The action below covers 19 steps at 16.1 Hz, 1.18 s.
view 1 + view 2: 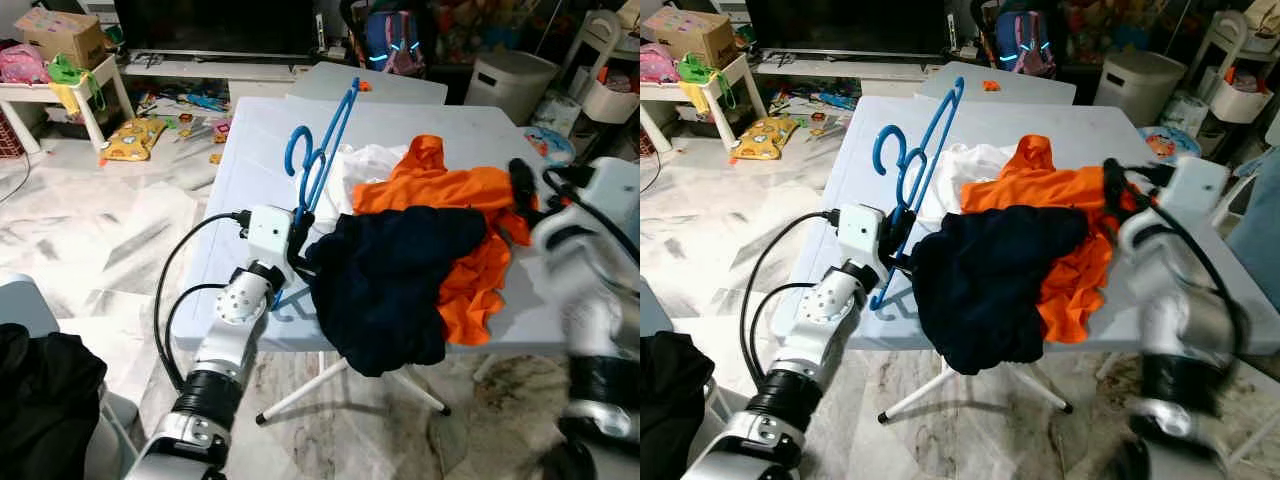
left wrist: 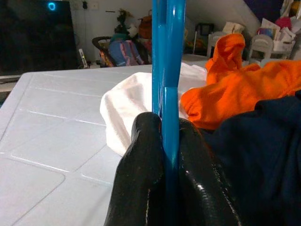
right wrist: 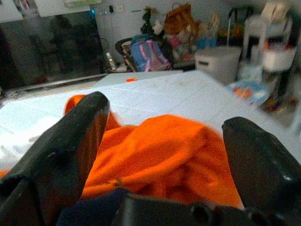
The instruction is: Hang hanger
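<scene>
Left eye view: the left gripper (image 1: 297,243) sits at the near left edge of the white table (image 1: 250,150), its fingers pinched on the lower end of the blue hanger (image 1: 322,150). The hanger's long axis runs up and away from the gripper, leaning slightly right, with the hook curling left about halfway up. A navy garment (image 1: 390,280) drapes over the table edge just right of the gripper, touching an orange garment (image 1: 450,190) and a white cloth (image 1: 365,165).

Right eye view: the right gripper (image 1: 1118,185) hovers at the far right of the pile, well apart from the hanger, so the left arm is plainly the nearer.

Left wrist view: the two black fingers (image 2: 141,183) press on either side of the blue bar, which rises straight ahead.

Right wrist view: the right fingers (image 3: 70,141) stand spread wide, holding nothing, above the orange fabric.
</scene>
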{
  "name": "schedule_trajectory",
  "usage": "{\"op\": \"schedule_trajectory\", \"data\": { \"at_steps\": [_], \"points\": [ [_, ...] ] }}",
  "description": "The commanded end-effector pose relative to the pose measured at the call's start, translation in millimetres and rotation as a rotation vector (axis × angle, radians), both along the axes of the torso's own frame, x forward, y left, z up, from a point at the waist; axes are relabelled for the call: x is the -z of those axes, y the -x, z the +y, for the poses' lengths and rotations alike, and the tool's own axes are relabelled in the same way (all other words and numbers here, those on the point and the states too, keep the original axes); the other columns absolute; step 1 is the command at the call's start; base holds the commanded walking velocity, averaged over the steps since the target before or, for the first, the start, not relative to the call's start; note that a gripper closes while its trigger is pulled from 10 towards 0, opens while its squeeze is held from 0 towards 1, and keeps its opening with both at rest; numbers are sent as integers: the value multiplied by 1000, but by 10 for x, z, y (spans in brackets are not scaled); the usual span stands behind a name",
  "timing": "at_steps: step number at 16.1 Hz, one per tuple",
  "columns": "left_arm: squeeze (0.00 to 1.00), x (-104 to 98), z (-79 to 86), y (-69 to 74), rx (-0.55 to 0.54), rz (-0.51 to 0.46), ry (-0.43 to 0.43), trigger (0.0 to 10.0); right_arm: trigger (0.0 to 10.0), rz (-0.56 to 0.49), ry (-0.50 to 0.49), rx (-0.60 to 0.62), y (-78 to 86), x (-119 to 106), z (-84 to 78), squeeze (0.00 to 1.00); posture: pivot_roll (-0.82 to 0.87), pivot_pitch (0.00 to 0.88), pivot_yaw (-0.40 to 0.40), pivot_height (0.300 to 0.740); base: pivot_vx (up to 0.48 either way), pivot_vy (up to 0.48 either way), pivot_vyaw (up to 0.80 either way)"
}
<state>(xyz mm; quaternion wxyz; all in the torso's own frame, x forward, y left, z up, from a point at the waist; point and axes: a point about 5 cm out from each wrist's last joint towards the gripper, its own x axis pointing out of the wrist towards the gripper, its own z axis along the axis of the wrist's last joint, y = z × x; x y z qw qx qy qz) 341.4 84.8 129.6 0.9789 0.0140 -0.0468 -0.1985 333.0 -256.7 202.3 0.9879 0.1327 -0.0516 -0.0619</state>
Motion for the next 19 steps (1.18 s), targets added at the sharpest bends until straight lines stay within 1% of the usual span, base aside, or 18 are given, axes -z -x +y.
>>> {"op": "schedule_trajectory", "data": {
  "at_steps": [1, 2, 4, 5, 6, 7, 9, 12, 15, 16, 19],
  "points": [
    [0, 157, 54, 61, -3, 68, -15, 10000, 10000, -33, 91, -29, 79, -79, 30, 0, 12, 0, -81, 740, 0, 0, 0],
    [0, 175, 81, 115, 11, 65, -19, 10000, 10000, -38, 217, -54, 243, -42, 45, 0, 13, 0, -80, 740, 0, 0, 0],
    [0, 194, 91, 139, 12, 70, -27, 10000, 10000, -25, 230, -66, 332, 27, 70, 0, 12, 0, -77, 740, 0, 0, 0],
    [0, 191, 75, 155, 29, 62, -47, 10000, 10000, -4, 246, -80, 412, 110, 107, 0, 14, 0, -74, 740, 0, 0, 0],
    [0, 173, 64, 156, 42, 49, -61, 10000, 10000, 4, 250, -87, 452, 153, 134, 0, 15, 0, -70, 740, 0, 0, 0],
    [0, 119, 53, 113, 36, 37, -66, 10000, 10000, 14, 251, -91, 476, 206, 183, 0, 15, 0, -63, 740, 0, 0, 0],
    [0, 16, 36, 37, 25, 19, -57, 10000, 10000, 18, 284, -107, 468, 235, 260, 0, 13, 0, -54, 740, 0, 0, 0],
    [0, -99, 23, -17, 28, -30, -80, 10000, 10000, 18, 278, -120, 471, 261, 328, 0, 18, 0, -49, 740, 0, 0, 0],
    [0, -167, 22, -48, 36, -75, -117, 10000, 10000, 13, 276, -113, 463, 264, 326, 0, 20, 0, -48, 740, 0, 0, 0],
    [0, -217, 17, -71, 40, -97, -127, 10000, 10000, 12, 275, -111, 456, 265, 326, 0, 24, 0, -49, 740, 0, 0, 0],
    [0, -315, 24, -151, 36, -118, -134, 10000, 10000, 11, 277, -114, 428, 274, 342, 0, 27, 0, -46, 740, 0, 0, 0]
  ]
}}
